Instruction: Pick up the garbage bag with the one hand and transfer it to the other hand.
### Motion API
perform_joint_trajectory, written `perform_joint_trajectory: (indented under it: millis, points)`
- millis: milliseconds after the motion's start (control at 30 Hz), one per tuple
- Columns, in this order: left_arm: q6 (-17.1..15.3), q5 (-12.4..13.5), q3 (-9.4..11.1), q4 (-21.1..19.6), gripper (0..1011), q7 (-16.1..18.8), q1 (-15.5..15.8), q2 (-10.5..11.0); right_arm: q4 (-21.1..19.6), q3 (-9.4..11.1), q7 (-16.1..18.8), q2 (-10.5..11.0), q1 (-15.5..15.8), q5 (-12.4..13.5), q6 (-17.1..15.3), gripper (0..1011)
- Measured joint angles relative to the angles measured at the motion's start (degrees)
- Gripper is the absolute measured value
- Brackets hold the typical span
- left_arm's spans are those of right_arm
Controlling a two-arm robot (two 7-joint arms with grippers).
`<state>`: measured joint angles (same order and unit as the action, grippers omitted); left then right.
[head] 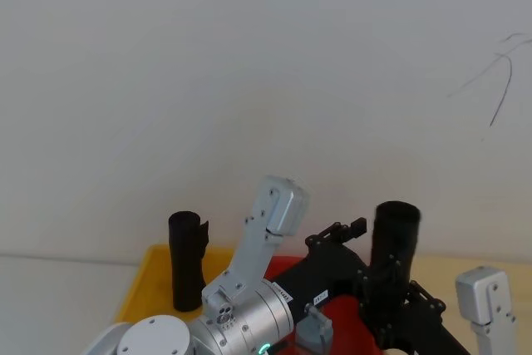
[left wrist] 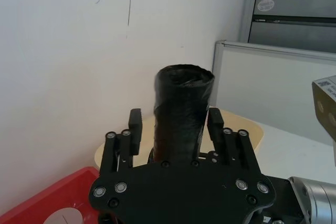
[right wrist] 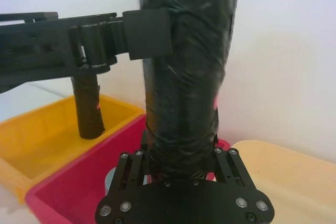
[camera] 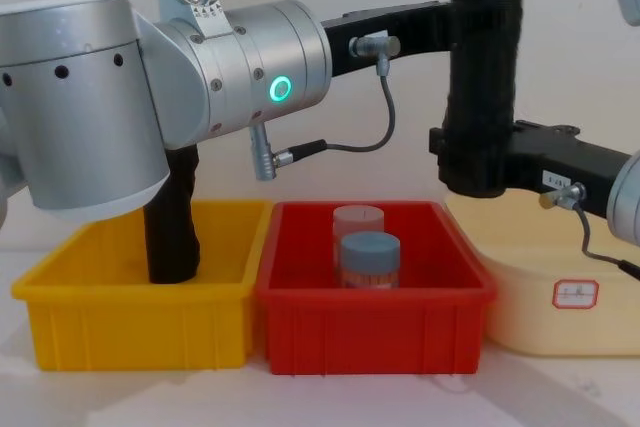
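**Left arm point(camera: 120, 97) foremost; garbage bag point(camera: 485, 77) aloft between two grippers**

Silver housing of the left arm sits closest in the chest view, up and to the left of the red bin point(camera: 370, 312), with its green ring point(camera: 281, 89) lit. A grey cable point(camera: 385, 117) loops down from the arm's black forward end.

Garbage bag: upright, high above the right-hand rim of the red bin and well clear of it. It touches no surface.

Left gripper point(left wrist: 175, 116): reaches across over the red bin and flanks the upper part of the bag. Its fingers point(left wrist: 135, 129) stand spread. One shows a clear gap to the plastic and the other sits at the bag's edge. Logged as released, not clamping.

Right gripper point(right wrist: 178, 153): comes in from the right of the red bin and is clenched on the bag's lower part, with the roll seated between its jaws.

Inside the red bin: pink-lidded jar point(camera: 358, 219) towards the back and blue-lidded jar point(camera: 370, 247) just in front of it, both upright.

Left of the red bin and touching it: yellow bin point(camera: 140, 327), with a second black roll point(camera: 172, 232) standing in it.

Right of the red bin: cream-coloured block point(camera: 560, 317) carrying a small label.
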<state>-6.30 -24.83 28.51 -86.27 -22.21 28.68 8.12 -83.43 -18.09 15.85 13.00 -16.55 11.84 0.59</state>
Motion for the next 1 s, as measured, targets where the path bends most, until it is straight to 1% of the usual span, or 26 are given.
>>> perform_joint_trajectory:
  millis: [33, 200, 300, 367, 700, 933, 967, 1000]
  points:
    - [0.0, 0.0, 0.0, 0.0, 738, 0.0, 0.0, 0.0, 0.0, 0.0, 0.0, 0.0, 0.0, 0.0, 0.0, 546]
    - [0.0, 0.0, 0.0, 0.0, 897, 0.0, 0.0, 0.0, 0.0, 0.4, 0.1, -0.3, 0.1, 0.3, 0.0, 546]
    - [0.0, 0.0, 0.0, 0.0, 972, 0.0, 0.0, 0.0, 0.0, 0.9, 0.1, -0.5, 0.2, 0.5, 0.0, 546]
    - [0.0, 0.0, 0.0, 0.0, 1001, 0.0, 0.0, 0.0, 0.0, 1.1, 0.0, -0.6, 0.2, 0.6, 0.0, 546]
    - [0.0, 0.0, 0.0, 0.0, 1002, 0.0, 0.0, 0.0, 1.4, 2.9, -2.4, -1.6, -0.7, 0.4, -0.2, 546]
    - [0.0, 0.0, 0.0, 0.0, 1002, 0.0, 0.0, 0.0, 3.5, 4.7, -5.9, -2.9, -2.5, -0.4, -1.5, 546]
    - [0.0, 0.0, 0.0, 0.0, 1002, 0.0, 0.0, 0.0, 3.5, 4.7, -5.9, -2.9, -2.5, -0.4, -1.5, 546]
    - [0.0, 0.0, 0.0, 0.0, 1002, 0.0, 0.0, 0.0, 4.0, 5.1, -6.7, -3.2, -2.9, -0.7, -1.9, 546]
